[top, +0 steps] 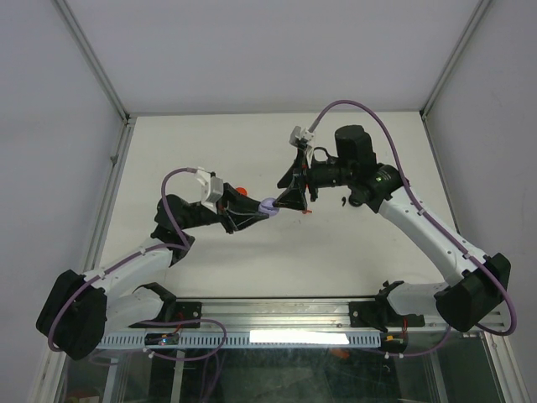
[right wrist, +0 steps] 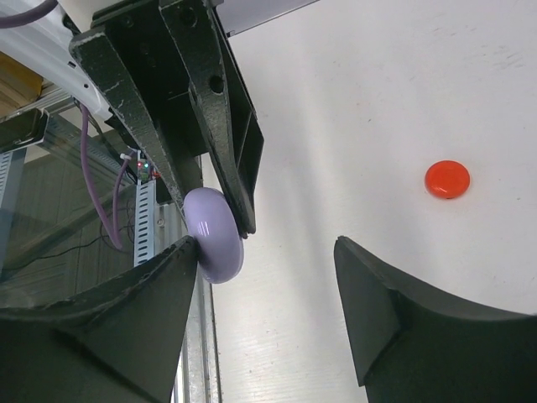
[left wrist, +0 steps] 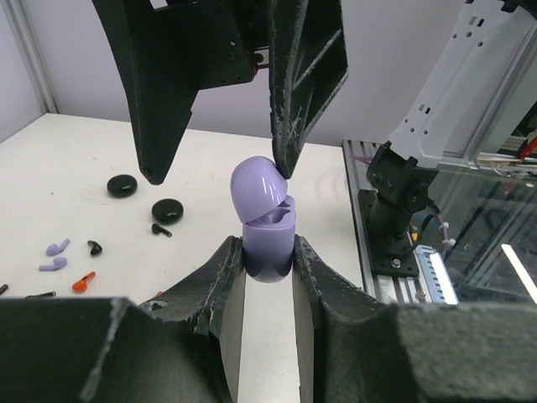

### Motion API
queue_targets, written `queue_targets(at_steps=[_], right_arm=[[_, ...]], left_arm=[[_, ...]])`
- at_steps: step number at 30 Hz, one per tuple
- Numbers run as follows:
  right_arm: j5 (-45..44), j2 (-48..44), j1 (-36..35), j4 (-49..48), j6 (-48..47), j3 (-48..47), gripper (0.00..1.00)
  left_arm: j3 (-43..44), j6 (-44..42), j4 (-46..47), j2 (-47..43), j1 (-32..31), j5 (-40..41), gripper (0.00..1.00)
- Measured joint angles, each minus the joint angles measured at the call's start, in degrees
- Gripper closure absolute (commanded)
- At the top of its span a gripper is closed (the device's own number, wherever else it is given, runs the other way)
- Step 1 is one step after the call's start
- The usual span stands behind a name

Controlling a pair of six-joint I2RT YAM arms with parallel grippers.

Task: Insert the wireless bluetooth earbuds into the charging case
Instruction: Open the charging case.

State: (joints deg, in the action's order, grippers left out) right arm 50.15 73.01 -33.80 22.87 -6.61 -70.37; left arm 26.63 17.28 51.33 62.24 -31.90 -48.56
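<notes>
My left gripper (left wrist: 268, 262) is shut on the lower half of a lilac charging case (left wrist: 268, 243), held upright above the table. Its domed lid (left wrist: 260, 185) is tipped partly open. My right gripper (left wrist: 220, 172) hangs open over the case, and one of its fingertips (left wrist: 284, 164) touches the lid's edge. In the right wrist view the case (right wrist: 214, 233) rests against my right gripper's (right wrist: 267, 243) left finger. Earbuds lie loose on the table at the left: two lilac (left wrist: 55, 256), four black (left wrist: 161, 229), two red (left wrist: 83, 281). From above, both grippers meet at the case (top: 268, 205).
Two black round discs (left wrist: 123, 185) (left wrist: 167, 210) lie near the earbuds. A red disc (right wrist: 446, 179) sits on the white table, also seen from above as a red disc (top: 241, 191) behind the left arm. The metal rail and right arm base (left wrist: 394, 201) stand at the table's near edge.
</notes>
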Motion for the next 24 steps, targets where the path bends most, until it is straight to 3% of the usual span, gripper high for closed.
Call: queue_targets(at_steps=[24], right_arm=[[-2.0,3.0,0.0,0.5,3.0,-1.3,0.3]], left_arm=[[-1.3,-1.2,-0.8,-1.4,0.0,-1.9,1.0]])
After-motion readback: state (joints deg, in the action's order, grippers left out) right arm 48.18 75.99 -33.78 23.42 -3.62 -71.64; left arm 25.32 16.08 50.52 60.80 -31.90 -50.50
